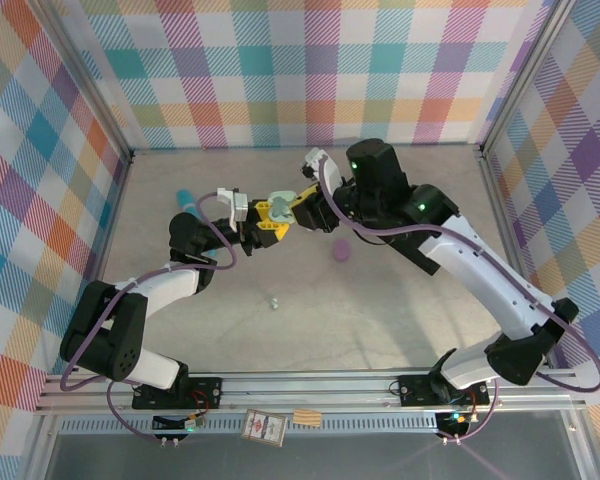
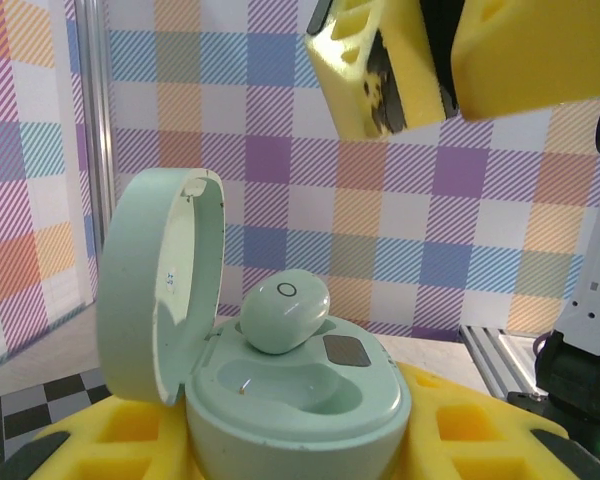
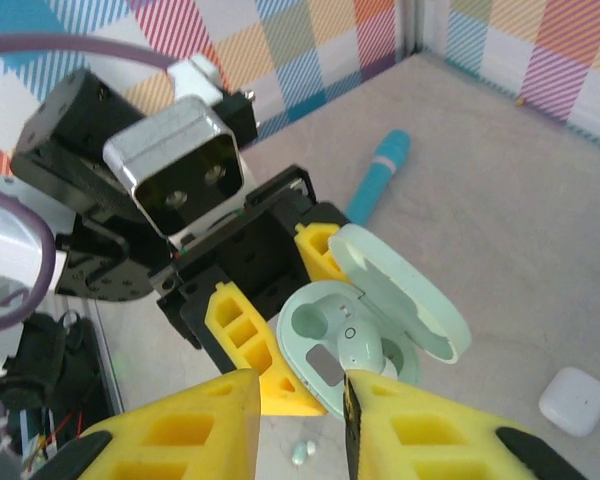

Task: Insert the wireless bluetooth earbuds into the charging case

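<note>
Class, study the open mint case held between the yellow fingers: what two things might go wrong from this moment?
1. The mint earbud sits proud and tilted on its socket in the charging case, so it might tip out if the left gripper tilts.
2. The right gripper hangs close over the case and might knock the open lid.

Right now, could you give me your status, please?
Left jaws shut on open case. Right jaws open above it, empty. Mint bud resting in case, not flush.

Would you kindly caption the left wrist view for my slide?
Open mint-green plastic charging case in yellow fingers, one mint-green earbud perched on its slot.
</note>
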Available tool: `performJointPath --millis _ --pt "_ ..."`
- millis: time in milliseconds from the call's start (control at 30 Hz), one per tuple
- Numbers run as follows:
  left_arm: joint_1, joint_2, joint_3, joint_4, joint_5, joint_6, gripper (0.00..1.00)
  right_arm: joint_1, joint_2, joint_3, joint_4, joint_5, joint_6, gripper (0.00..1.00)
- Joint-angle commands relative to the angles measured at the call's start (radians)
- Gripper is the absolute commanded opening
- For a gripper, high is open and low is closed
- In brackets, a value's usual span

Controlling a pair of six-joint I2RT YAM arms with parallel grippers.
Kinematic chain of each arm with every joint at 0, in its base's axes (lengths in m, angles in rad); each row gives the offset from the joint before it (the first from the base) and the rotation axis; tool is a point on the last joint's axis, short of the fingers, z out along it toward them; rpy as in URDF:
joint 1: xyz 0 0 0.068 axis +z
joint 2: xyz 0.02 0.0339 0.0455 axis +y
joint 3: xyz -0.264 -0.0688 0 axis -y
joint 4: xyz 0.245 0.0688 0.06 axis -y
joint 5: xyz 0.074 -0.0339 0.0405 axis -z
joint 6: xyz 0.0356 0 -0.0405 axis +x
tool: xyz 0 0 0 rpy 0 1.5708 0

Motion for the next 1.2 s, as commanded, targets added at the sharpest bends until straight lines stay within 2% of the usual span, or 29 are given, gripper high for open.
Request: performJointPath --millis 0,433,767,1167 --pt "0.01 0.003 0.017 0.042 0.008 -0.01 0.33 0.009 0.055 0.077 -0.115 -0.034 -0.079 0.3" --pt "0.01 -0.013 0.006 0.04 0.025 -0.026 0.32 0.02 0.174 0.206 -0.16 0.01 -0.152 0.34" --pt "0.01 -0.024 0.012 0.04 0.031 -0.034 0.32 0.021 0.204 0.214 -0.168 0.008 -0.173 0.37" --pt "0.01 -0.036 0.009 0.041 0.029 -0.035 0.32 0.038 0.208 0.194 -0.169 0.071 -0.197 0.34"
